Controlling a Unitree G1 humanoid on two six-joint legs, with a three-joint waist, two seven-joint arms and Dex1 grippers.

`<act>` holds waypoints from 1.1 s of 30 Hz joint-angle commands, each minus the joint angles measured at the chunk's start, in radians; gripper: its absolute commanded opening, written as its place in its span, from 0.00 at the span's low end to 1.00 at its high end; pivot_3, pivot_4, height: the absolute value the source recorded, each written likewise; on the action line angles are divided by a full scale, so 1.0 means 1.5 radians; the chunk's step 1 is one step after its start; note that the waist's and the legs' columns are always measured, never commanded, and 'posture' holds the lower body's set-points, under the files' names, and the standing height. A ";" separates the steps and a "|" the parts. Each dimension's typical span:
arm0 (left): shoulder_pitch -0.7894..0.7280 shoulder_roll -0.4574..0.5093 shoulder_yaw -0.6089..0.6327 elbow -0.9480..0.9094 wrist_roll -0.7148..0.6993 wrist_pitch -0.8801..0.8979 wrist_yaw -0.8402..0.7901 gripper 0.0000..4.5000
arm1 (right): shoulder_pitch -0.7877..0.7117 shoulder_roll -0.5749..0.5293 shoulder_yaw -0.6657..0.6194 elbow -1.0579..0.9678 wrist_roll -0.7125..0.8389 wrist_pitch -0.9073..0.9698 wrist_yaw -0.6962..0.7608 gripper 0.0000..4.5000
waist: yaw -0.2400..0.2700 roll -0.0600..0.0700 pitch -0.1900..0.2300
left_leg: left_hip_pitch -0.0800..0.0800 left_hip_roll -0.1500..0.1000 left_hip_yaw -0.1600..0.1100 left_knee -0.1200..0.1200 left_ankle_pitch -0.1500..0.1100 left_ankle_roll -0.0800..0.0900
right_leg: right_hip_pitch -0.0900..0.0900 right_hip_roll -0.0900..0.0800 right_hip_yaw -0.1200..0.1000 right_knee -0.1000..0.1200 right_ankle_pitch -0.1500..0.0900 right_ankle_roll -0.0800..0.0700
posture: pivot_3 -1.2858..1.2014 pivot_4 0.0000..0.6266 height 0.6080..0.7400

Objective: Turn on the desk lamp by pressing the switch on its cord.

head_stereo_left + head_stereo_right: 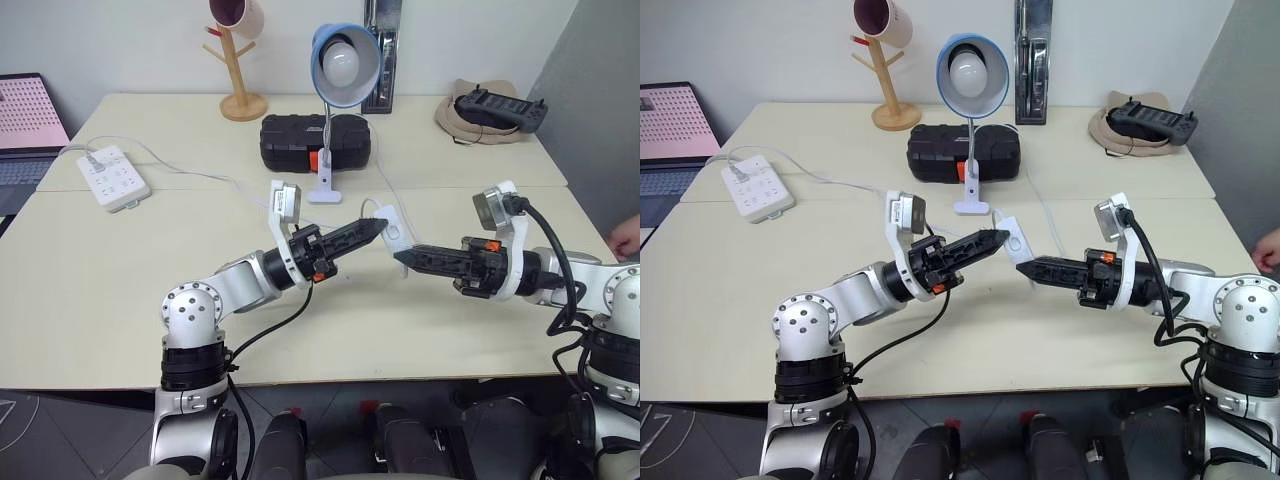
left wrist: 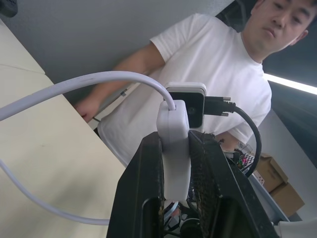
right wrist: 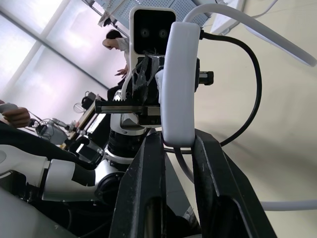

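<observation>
The desk lamp [image 1: 343, 60] stands at the table's middle back, its blue shade and white bulb facing me and its base [image 1: 324, 192] on the tabletop. The white switch [image 1: 391, 228] is lifted above the table between both grippers. My left gripper [image 1: 376, 229] is shut on the switch [image 2: 174, 144] from the left. Coming from the right, my right gripper [image 1: 402, 257] is shut on the switch's [image 3: 179, 84] lower end. The thin white cord [image 2: 74, 84] loops away from the switch over the table. I cannot tell whether the bulb is lit.
A white power strip [image 1: 113, 176] lies at the left, with a laptop [image 1: 25, 130] beyond it. A black case [image 1: 315, 141] sits behind the lamp base, and a wooden mug tree [image 1: 238, 70] stands at the back. A hat holding a controller [image 1: 490, 110] lies back right. A person's hand [image 1: 628, 237] rests at the right edge.
</observation>
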 commanded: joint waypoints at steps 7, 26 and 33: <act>-0.005 0.007 0.000 -0.024 -0.037 -0.008 0.003 0.41 | -0.004 -0.027 0.011 -0.010 0.049 -0.033 -0.006 0.08 | 0.000 0.000 0.000 | 0.000 0.000 0.000 -0.001 0.000 0.000 | 0.000 0.000 0.000 0.000 0.000 0.000 | 0.52 0.24 1.00; -0.015 0.011 -0.025 -0.004 -0.086 -0.011 0.004 0.58 | -0.017 -0.086 0.048 -0.004 0.194 -0.083 -0.073 0.08 | 0.000 0.000 0.000 | -0.001 0.000 0.000 -0.002 0.000 0.000 | 0.000 0.000 0.000 -0.005 0.001 0.001 | 0.52 0.24 1.00; -0.023 0.005 -0.025 0.002 -0.091 -0.020 0.013 0.58 | -0.012 -0.100 0.066 -0.007 0.214 -0.103 -0.083 0.08 | 0.001 0.000 0.000 | -0.003 0.000 0.000 -0.002 0.000 0.000 | 0.000 0.000 0.000 -0.007 0.001 0.002 | 0.52 0.24 1.00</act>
